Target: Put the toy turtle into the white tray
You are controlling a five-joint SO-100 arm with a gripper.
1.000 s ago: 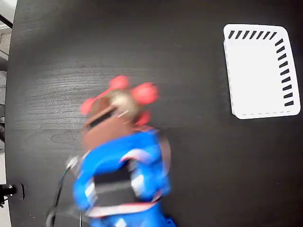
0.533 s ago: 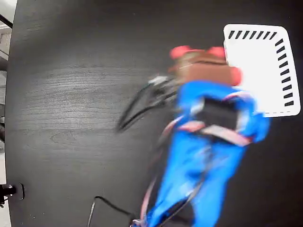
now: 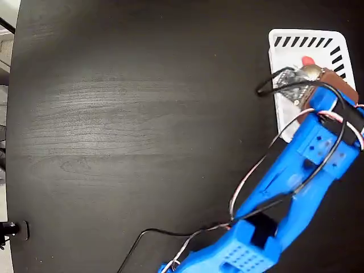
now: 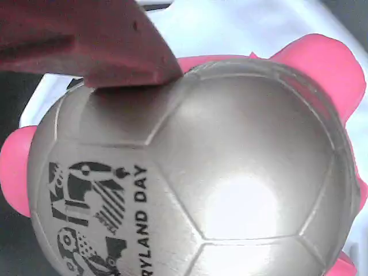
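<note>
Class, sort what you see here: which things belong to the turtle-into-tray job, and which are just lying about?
Belongs to the job:
toy turtle
white tray
tool

Just lying about:
black table
loose cables

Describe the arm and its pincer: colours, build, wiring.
The arm is bright blue plastic in blocky segments, one near the base with a grid of small holes. Black cable and thin red-and-white wires run loose along it. The pincer has reddish-brown fingers, matte and flat-sided in the wrist view.
</note>
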